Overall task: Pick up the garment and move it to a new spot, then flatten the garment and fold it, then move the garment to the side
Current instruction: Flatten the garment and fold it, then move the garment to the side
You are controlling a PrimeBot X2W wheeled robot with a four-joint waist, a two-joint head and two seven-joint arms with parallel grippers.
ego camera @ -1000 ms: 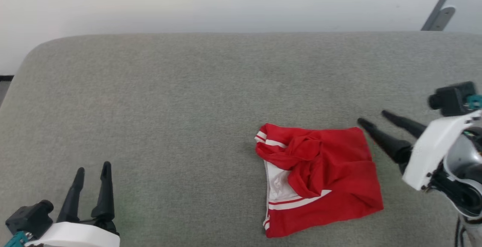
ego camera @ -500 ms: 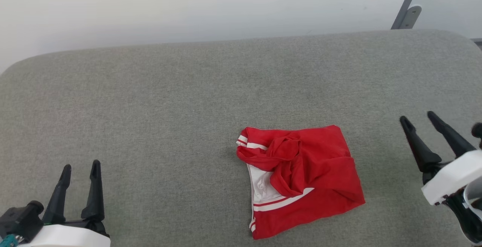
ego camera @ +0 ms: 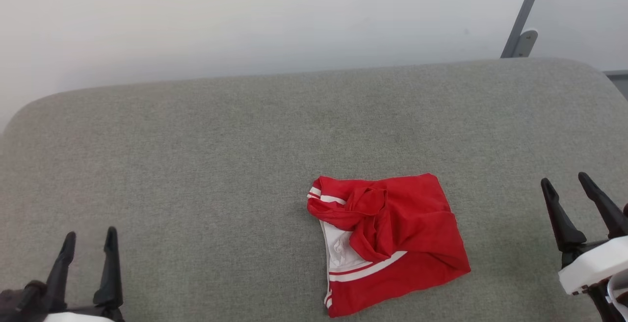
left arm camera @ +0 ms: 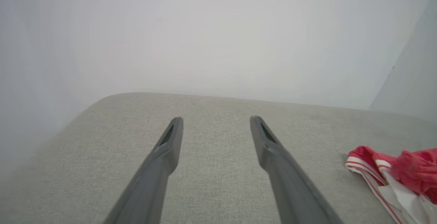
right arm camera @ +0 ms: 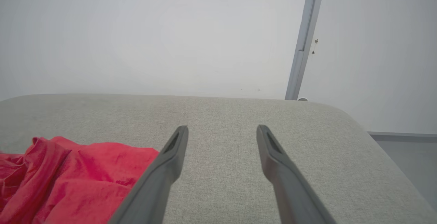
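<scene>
Head view: the garment, red cloth with white striped trim, lay roughly folded at five o'clock on the grey woven desk (folding seemingly done, final move uncertain). Left end effector at seven o'clock, right end effector at four, both gaped empty. Left wrist view: garment at four o'clock. Right wrist view: at eight.
</scene>
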